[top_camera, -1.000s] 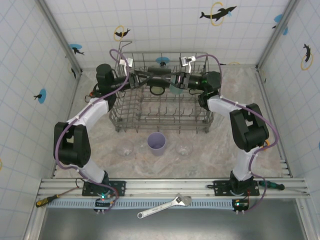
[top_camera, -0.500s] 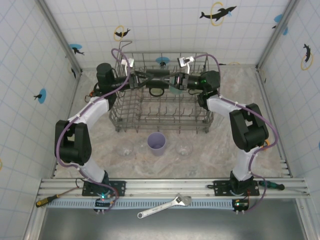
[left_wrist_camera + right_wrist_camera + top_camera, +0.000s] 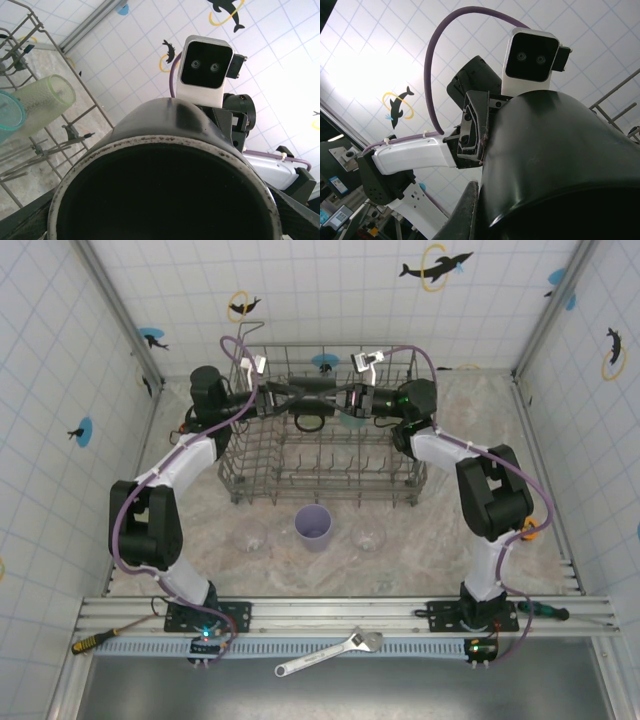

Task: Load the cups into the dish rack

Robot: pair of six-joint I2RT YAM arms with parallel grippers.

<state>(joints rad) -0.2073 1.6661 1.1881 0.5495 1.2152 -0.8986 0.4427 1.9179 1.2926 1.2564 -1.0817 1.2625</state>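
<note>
hovering over the dish rack (image 3: 330, 482), the left gripper (image 3: 292, 398) is clamped on the black cup (image 3: 318, 392) at its base, and the right gripper (image 3: 346, 400) grips its other end. a teal cup (image 3: 10, 117) and a green cup (image 3: 42, 100) lie inside the rack. a lavender cup (image 3: 313, 525) stands on the table in front.

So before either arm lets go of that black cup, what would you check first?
1. The black cup is over the dish rack, between the left gripper and the right gripper: ok.
2. Left gripper has it: ok, its fingers flank the base.
3. Right gripper has it firmly: cannot tell, one finger lies against the wall.
4. Room in the rack: ok, the near rows look bare; the green cup and teal cup lie to one side.
5. All cups loaded: not ok, the purple cup and two clear cups stand on the table.
</note>
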